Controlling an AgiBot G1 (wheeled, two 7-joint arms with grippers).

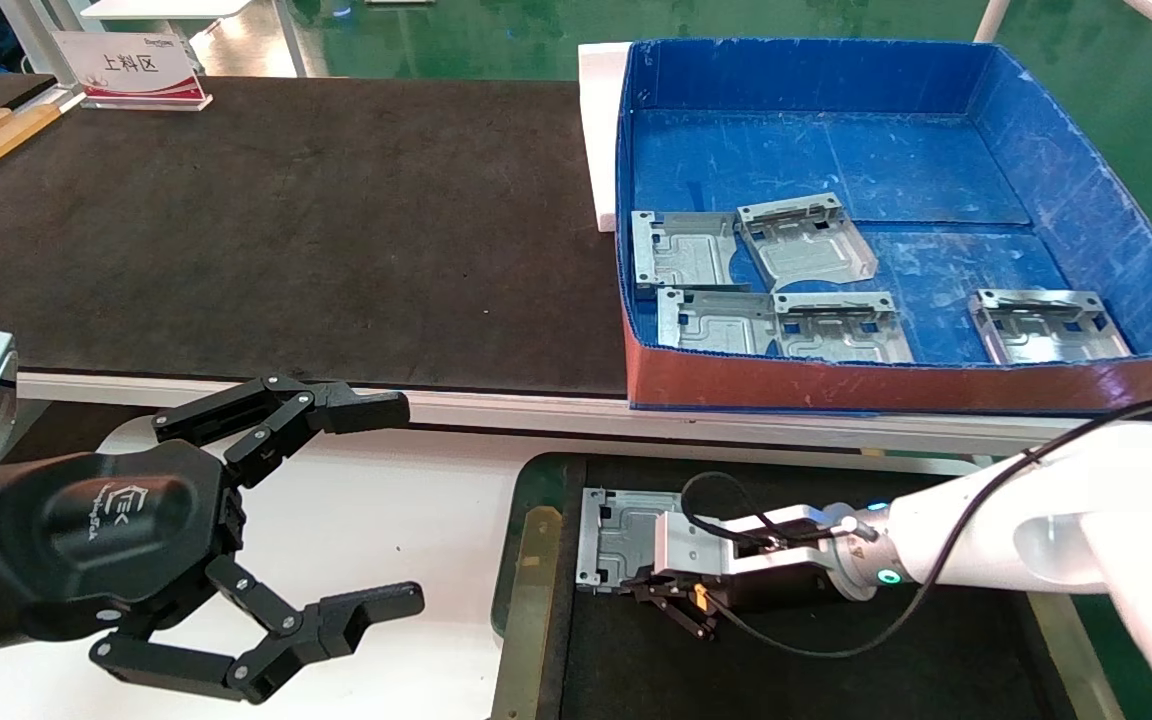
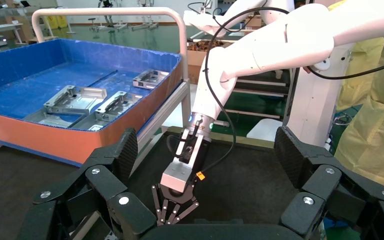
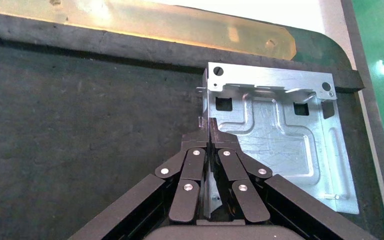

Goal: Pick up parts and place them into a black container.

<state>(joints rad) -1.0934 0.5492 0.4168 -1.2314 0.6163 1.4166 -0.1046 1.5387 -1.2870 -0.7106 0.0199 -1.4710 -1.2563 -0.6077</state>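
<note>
The black container (image 1: 536, 560) lies in front of me on the white table, with a matte floor (image 3: 80, 125) and a brass edge strip. One silver stamped part (image 1: 616, 530) lies flat at its far left corner. My right gripper (image 1: 648, 586) is shut on the raised side edge of that part (image 3: 280, 135), and its fingertips (image 3: 203, 135) pinch the thin metal wall. Several more parts (image 1: 796, 240) lie in the blue box (image 1: 1086, 200). My left gripper (image 1: 396, 505) hangs open and empty at the lower left, over the white table.
The blue cardboard box with its red front (image 2: 55, 135) stands on the long black mat (image 1: 286, 220) behind the container. A white sign (image 1: 141, 70) stands at the mat's far left. The right arm's cable (image 1: 816, 650) loops over the tray floor.
</note>
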